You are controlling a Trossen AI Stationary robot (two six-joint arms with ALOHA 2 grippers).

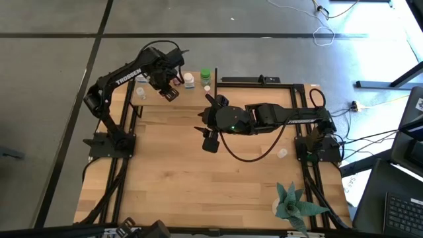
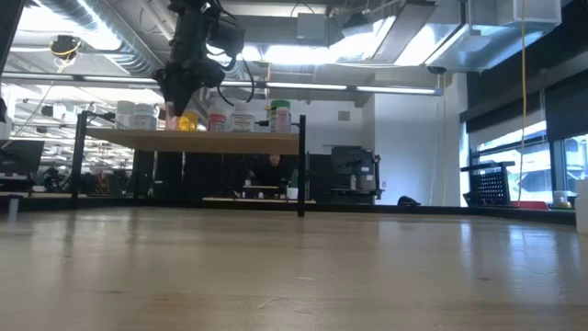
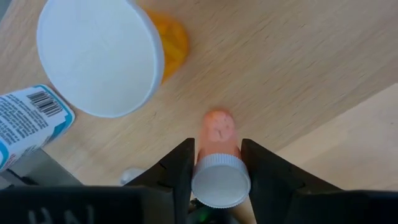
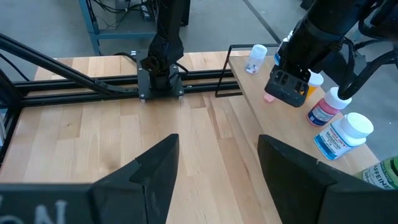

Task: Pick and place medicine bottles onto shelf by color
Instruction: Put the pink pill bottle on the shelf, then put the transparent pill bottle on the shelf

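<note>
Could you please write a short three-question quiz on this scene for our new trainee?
1. True or false: the left gripper is shut on the pink bottle above the shelf.
2. Which gripper has nothing between its fingers? A) left B) right
3. Fill in: the bottle with the white cap beside the pink bottle, in the left wrist view, is ____ in colour.

Key
1. True; its fingers clamp the bottle just below its cap.
2. B; the right gripper stands open over the tabletop.
3. Orange: the orange bottle stands on the shelf.
</note>
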